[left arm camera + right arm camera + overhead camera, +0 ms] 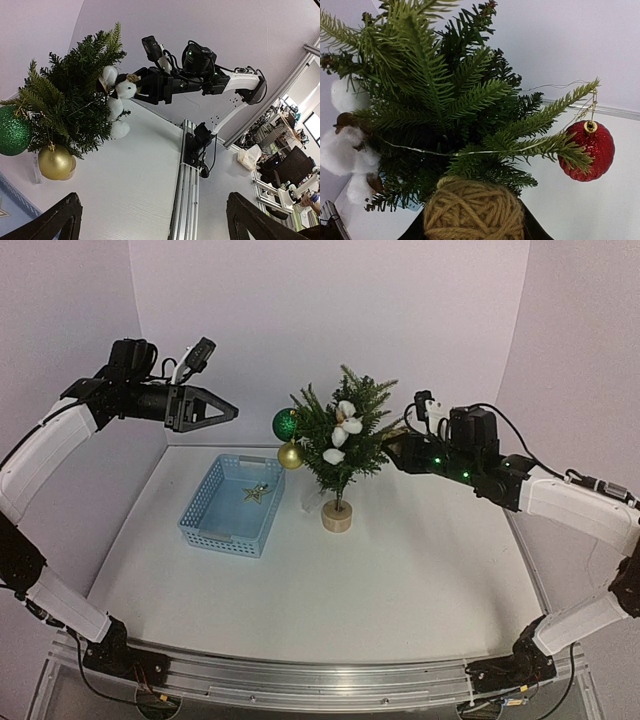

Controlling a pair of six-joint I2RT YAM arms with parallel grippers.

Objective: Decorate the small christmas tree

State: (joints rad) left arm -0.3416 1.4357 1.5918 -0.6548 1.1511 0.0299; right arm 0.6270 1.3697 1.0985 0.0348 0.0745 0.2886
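Jaws of the right gripper (395, 452) are clamped on a mustard yarn ball (472, 212), right at the branches of the small christmas tree (340, 440), which is stood mid-table. Left gripper (225, 412) is held wide open, raised well left of it. Blue basket (232, 505) is sat beside the tree on the white table (420, 570), boxed in by lilac walls (300, 300).

Found no legible text, label, brand, number or sign: none on the small christmas tree (368, 400), none on the blue basket (222, 538) left of it.
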